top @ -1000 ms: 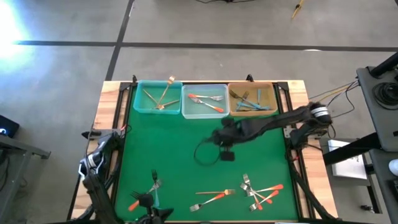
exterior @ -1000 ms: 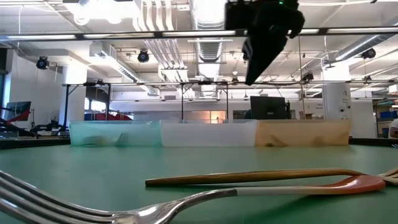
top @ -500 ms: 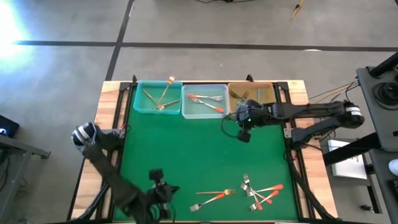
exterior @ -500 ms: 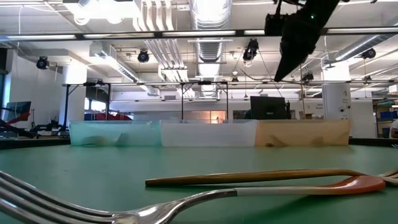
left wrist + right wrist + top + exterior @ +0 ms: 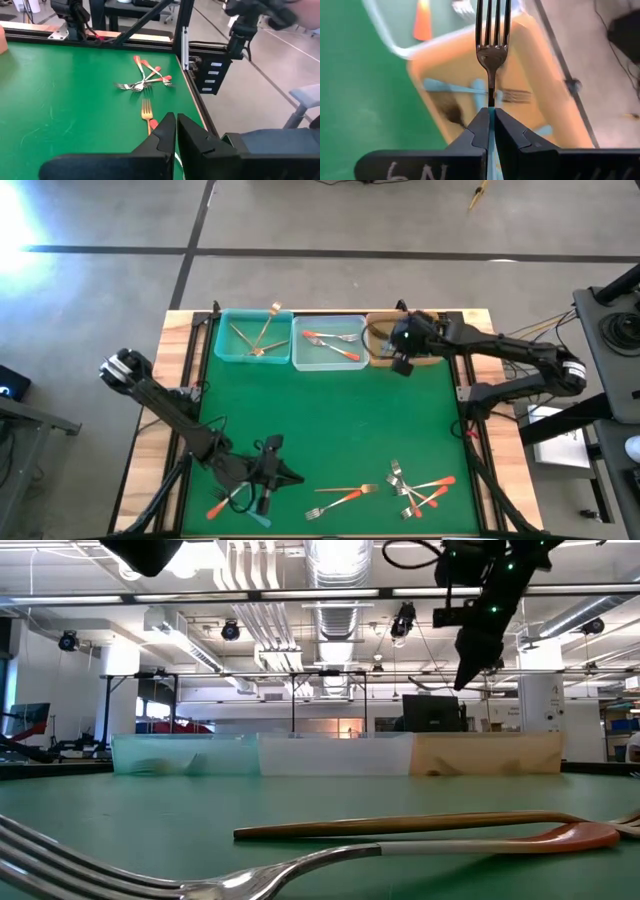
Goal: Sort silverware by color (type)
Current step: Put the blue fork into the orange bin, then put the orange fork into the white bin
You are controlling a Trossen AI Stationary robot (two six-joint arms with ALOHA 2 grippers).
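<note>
from the high view, the right gripper (image 5: 402, 363) is seen over the near edge of the tan bin (image 5: 437, 330), at the far right of a row of three bins. only the right wrist view reveals that its fingers are clamped on a fork (image 5: 492, 45), tines up, with blue-handled forks (image 5: 455, 88) lying in the tan bin below it. in the low view this gripper is seen raised above the bins.

the left gripper (image 5: 262, 498) is shown well above the near left of the green mat (image 5: 330, 420), just beside an orange-handled fork (image 5: 216, 507). its fingers are pressed together with nothing between them, which is shown clearly only by the left wrist view, along with a gold fork (image 5: 146, 111) just ahead and a cluster of orange-handled forks (image 5: 145, 80) beyond.

gold forks (image 5: 256, 335) are seen in the teal bin (image 5: 222, 340) and orange-handled ones (image 5: 335, 346) in the clear middle bin (image 5: 328, 364); these contents are hidden in the low view.
</note>
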